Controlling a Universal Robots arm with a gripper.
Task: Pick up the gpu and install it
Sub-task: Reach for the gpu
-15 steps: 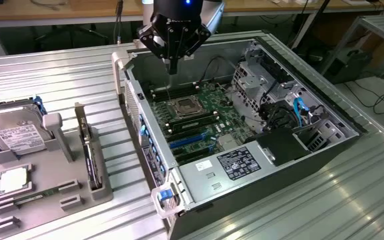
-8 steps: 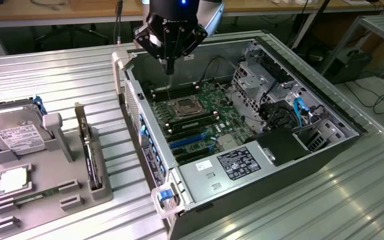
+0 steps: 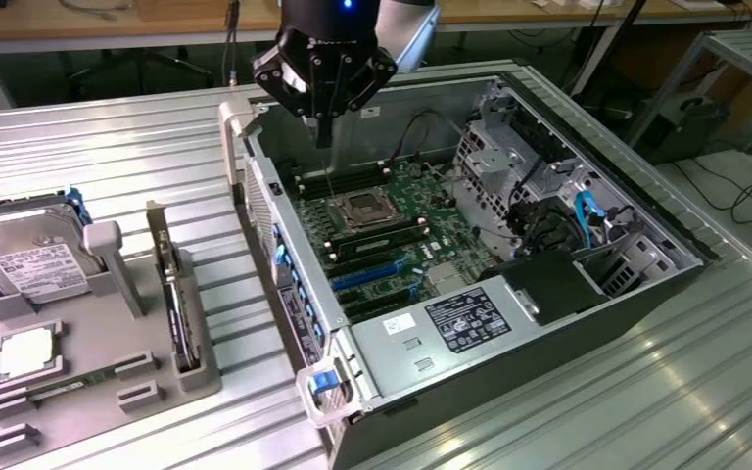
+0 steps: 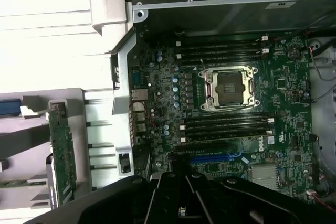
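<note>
The gripper, fingers pressed together on nothing, hangs over the open computer case, at about eleven o'clock of the motherboard's CPU socket in the exterior view. The gpu stands on edge in the gray holder, at eight o'clock from the gripper and well apart from it.

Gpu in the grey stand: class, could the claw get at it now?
Probably yes: the gpu stands upright with its top edge bare; the shut claw hangs over the computer case beside it.
</note>
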